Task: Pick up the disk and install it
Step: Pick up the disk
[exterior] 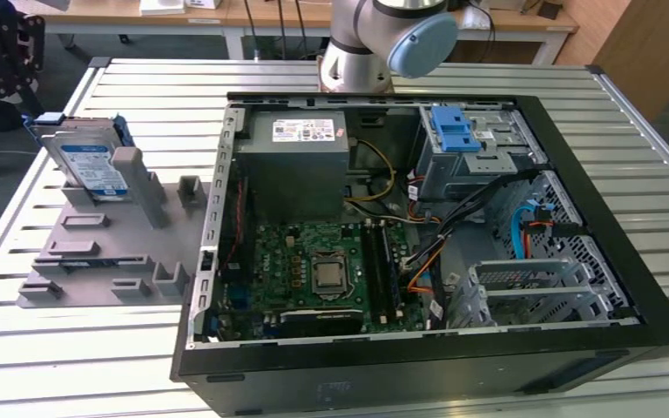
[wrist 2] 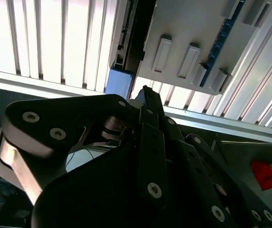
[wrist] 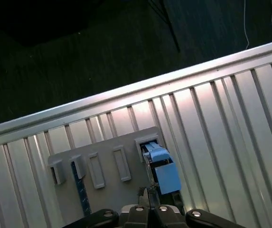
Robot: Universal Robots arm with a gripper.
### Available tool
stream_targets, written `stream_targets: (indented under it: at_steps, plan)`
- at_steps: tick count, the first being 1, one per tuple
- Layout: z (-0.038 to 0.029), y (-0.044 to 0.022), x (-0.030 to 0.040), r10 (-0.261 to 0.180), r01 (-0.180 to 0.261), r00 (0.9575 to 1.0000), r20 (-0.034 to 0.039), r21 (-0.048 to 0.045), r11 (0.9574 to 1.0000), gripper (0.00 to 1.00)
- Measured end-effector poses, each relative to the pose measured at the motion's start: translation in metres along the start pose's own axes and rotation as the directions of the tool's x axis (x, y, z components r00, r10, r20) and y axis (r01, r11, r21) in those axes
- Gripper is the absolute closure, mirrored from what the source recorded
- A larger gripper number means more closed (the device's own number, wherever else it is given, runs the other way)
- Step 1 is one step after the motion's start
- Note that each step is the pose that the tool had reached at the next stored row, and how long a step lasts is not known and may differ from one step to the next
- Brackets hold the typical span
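The disk (exterior: 84, 161) stands on edge in a slot at the far end of a grey holder plate (exterior: 102, 252), at the exterior view's left, outside the computer case. Its silver face, blue-and-white label and blue bracket are visible. In the first wrist view the disk's blue bracket (wrist: 162, 168) is seen end-on, with my gripper (wrist: 146, 194) close beside it in the picture and apart from it. In the second wrist view the gripper (wrist 2: 145, 91) tapers to a point next to the blue bracket (wrist 2: 119, 80). The fingers look shut with nothing between them.
An open black computer case (exterior: 613, 261) lies on the slatted metal table (exterior: 67, 348). Inside are a silver drive cage with a blue latch (exterior: 462, 139), a grey box with a white sticker (exterior: 293, 165) and a green motherboard (exterior: 323, 261). The table's edge (wrist: 126, 95) runs past the holder plate.
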State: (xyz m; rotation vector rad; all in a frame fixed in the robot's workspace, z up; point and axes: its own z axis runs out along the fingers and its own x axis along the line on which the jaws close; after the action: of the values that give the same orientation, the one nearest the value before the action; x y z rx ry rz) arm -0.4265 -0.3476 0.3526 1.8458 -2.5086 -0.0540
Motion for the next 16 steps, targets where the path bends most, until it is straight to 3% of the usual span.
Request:
stream_targets:
  at_steps: [2, 3, 4, 7, 16]
  plan:
    - [0.0006, -0.0001, 0.0000, -0.050, 0.050, 0.9987, -0.0023, 0.0001, 0.9987, 0.89]
    - [0.0010, 0.0001, 0.0000, -0.117, 0.117, 0.9932, 0.0010, -0.0012, 0.9932, 0.89]
    - [0.0011, 0.0000, 0.0000, -0.126, 0.126, 0.9921, 0.0034, -0.0017, 0.9921, 0.89]
    - [0.0017, 0.0001, -0.0005, -0.139, 0.139, 0.9902, 0.0068, -0.0014, 0.9903, 0.89]
    - [0.0017, 0.0003, -0.0009, -0.139, 0.139, 0.9902, 0.0067, -0.0010, 0.9902, 0.89]
